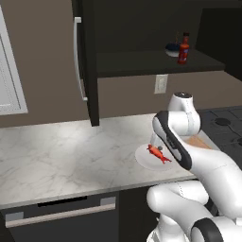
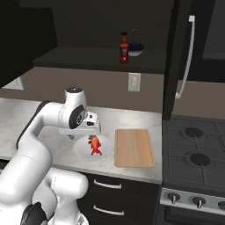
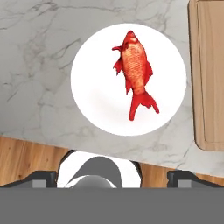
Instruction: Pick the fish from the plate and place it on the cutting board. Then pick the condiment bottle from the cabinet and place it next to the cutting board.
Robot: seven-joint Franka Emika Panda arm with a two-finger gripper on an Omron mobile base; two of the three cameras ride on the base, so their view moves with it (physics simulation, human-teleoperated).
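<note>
A small red-orange fish [image 3: 135,72] lies flat on the round white plate [image 3: 96,96], head away from the counter's front edge. My gripper [image 3: 116,177] hovers above the plate [image 2: 81,149], open, with nothing between its fingers; the fish [image 2: 95,146] lies just below it. The tan cutting board [image 2: 134,147] rests bare directly right of the plate. Up on the shelf of the dark cabinet [image 2: 88,59] stands the red condiment bottle [image 2: 124,48] with its red cap. From the left side, the fish [image 1: 158,154] shows beside my forearm and the bottle [image 1: 183,48] is on the shelf.
A dark blue bowl [image 2: 135,49] sits right behind the bottle. The open cabinet door [image 2: 176,57] with its silver handle [image 2: 189,57] hangs to the right of the board. A black stove [image 2: 193,145] borders the counter on the right. A wall outlet [image 2: 134,82] is below the shelf.
</note>
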